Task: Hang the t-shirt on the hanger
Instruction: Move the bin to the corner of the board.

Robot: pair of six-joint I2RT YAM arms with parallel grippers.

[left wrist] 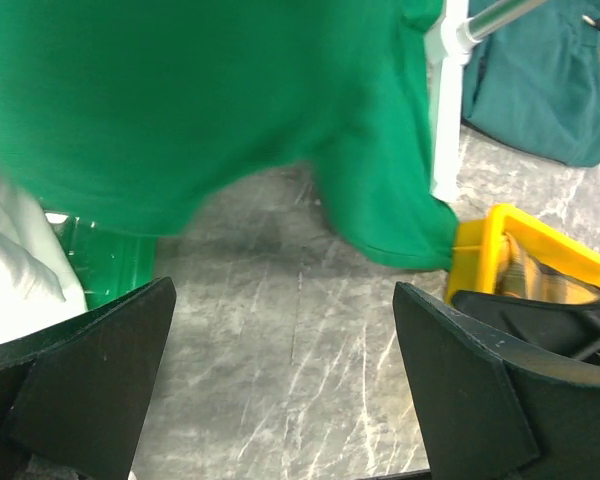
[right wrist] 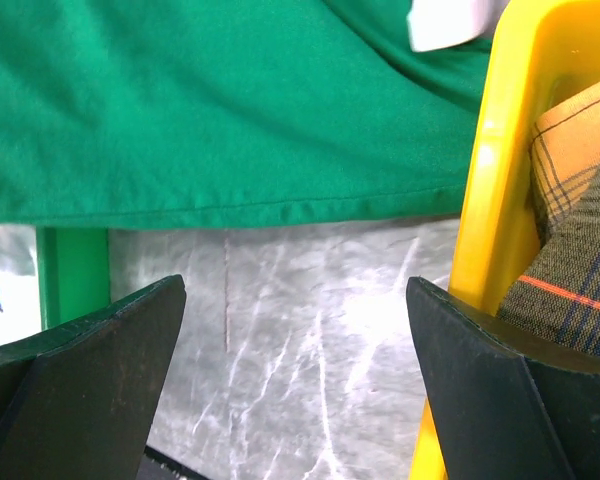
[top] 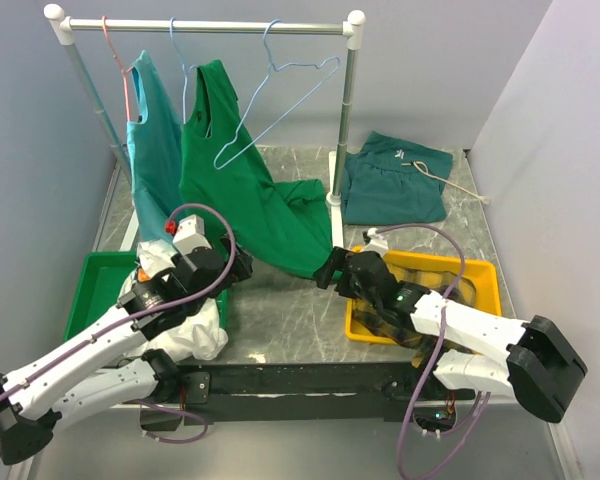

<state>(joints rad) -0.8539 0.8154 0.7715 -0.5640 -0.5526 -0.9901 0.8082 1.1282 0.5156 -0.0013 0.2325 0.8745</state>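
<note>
Left gripper point(left wrist: 284, 305) and right gripper point(right wrist: 296, 295) hang wide open over the desk point(top: 280, 312) (the t-shirt point(top: 190, 340) lies bunched in the green bin point(top: 88, 290)).

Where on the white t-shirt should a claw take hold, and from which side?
Probably a raised fold at the t-shirt's near-right edge, taken from above. It lies crumpled in the green tray and spills over the rim there, while the left arm covers much of the rest.

Place: you were in a robot lab cell.
Walls: plain pale-grey panels point(top: 450, 70) boxed in your grey marbled tabletop point(top: 280, 320).
Fixture: a white-jointed metal clothes rail point(top: 210, 26) stood there.
</note>
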